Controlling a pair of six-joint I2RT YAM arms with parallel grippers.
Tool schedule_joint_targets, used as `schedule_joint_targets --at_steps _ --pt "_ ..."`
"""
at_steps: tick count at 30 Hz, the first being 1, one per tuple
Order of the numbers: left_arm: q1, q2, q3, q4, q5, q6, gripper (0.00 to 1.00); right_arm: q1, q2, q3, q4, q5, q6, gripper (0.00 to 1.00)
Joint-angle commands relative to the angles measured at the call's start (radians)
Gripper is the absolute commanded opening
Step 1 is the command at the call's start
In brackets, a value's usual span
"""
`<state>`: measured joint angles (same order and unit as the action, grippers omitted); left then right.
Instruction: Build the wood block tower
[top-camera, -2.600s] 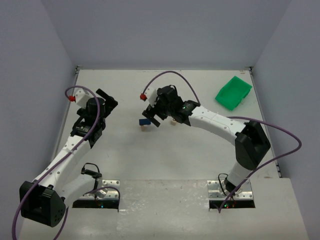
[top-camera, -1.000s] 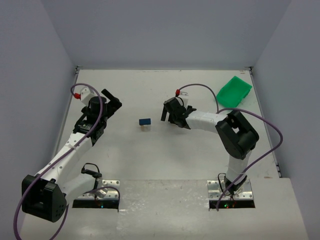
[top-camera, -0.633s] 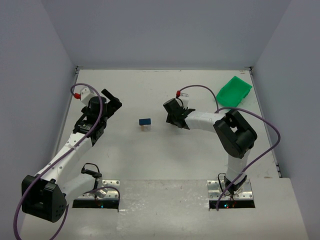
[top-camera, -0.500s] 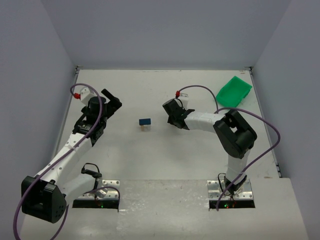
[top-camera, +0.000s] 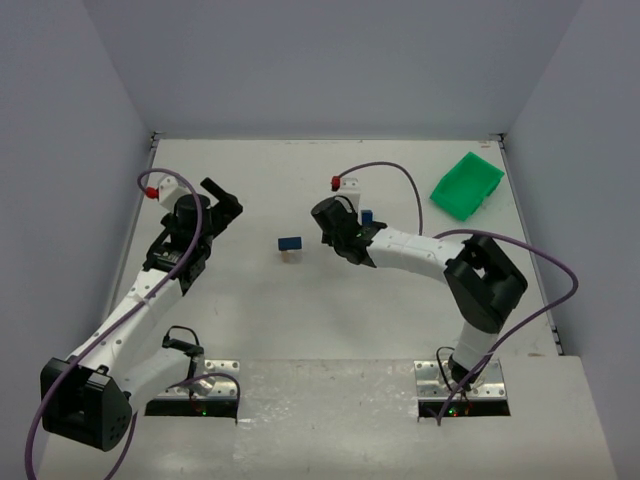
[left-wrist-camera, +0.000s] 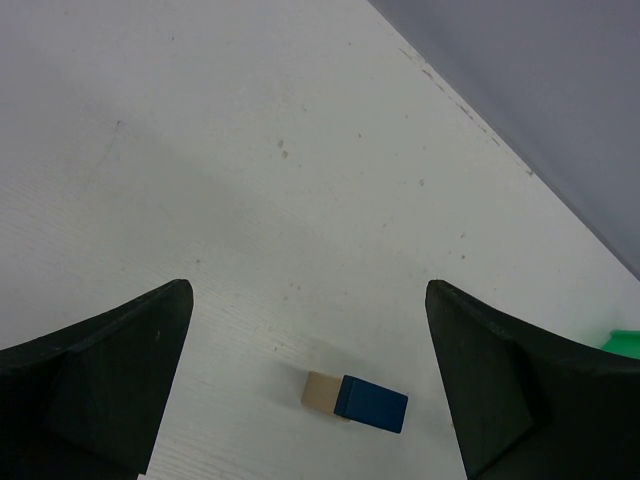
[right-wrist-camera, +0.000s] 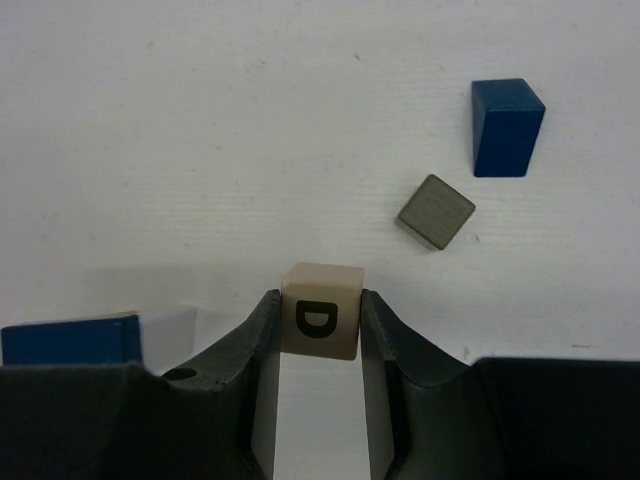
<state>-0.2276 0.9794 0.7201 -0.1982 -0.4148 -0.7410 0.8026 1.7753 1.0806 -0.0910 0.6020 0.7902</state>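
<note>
The wood block tower (top-camera: 291, 246) is a dark blue block on a tan one, standing mid-table; it also shows in the left wrist view as tower (left-wrist-camera: 356, 399) and at the lower left of the right wrist view as tower (right-wrist-camera: 70, 340). My right gripper (right-wrist-camera: 321, 325) is shut on a tan cube (right-wrist-camera: 321, 318) marked with a black D. From above, the right gripper (top-camera: 332, 232) sits just right of the tower. My left gripper (top-camera: 222, 200) is open and empty, well left of the tower, its fingers (left-wrist-camera: 110, 370) wide apart.
A loose blue block (right-wrist-camera: 507, 127) and a grey block (right-wrist-camera: 436, 210) lie beyond the held cube; the blue block (top-camera: 367, 215) shows beside the right arm. A green bin (top-camera: 466, 185) stands at the back right, its corner (left-wrist-camera: 625, 340) just visible in the left wrist view.
My right gripper has shut on the D cube and shifted left toward the tower, uncovering the loose blue block. The left arm has stayed put.
</note>
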Motion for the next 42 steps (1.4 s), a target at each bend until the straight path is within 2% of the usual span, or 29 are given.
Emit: schedule_joint_targets --at_steps 1,15,25,35,42 --pt "0.005 -0.026 0.002 0.037 -0.009 0.002 1.00 0.066 -0.044 0.101 0.041 0.028 -0.098 0.18" --pt "0.005 -0.044 -0.001 0.014 -0.047 -0.016 1.00 0.187 0.070 0.304 0.020 -0.055 -0.188 0.20" --pt "0.005 -0.051 0.006 -0.019 -0.082 -0.038 1.00 0.231 0.156 0.399 -0.017 -0.014 -0.176 0.22" --pt "0.005 -0.053 0.009 -0.030 -0.097 -0.046 1.00 0.240 0.207 0.453 -0.068 0.022 -0.152 0.25" --pt "0.005 -0.048 0.009 -0.030 -0.099 -0.049 1.00 0.240 0.192 0.426 -0.070 0.050 -0.133 0.26"
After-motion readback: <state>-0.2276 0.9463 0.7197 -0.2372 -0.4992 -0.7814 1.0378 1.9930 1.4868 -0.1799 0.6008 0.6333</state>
